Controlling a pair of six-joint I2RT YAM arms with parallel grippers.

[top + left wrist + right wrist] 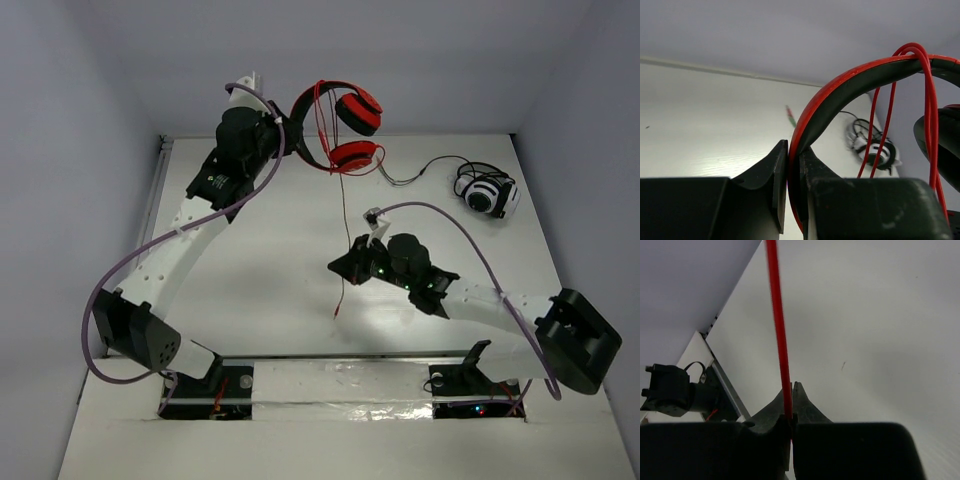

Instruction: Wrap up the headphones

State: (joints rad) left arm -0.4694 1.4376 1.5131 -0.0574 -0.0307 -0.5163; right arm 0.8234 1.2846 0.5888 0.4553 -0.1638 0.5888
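You've got the red headphones (358,112) up off the table (270,300), the red-and-black headband (840,90) arching over and both round cups to its right. The thin red cable (778,315) loops over the headband several times, then drops taut; its tip seems to touch the tabletop.

Left arm (190,245) and right arm (490,303), both white links with chunky black joints, a lilac cable (92,310) trailing each; green lights (381,272) mid-frame on the right one; left gripper (794,150), right gripper (792,388), matte black
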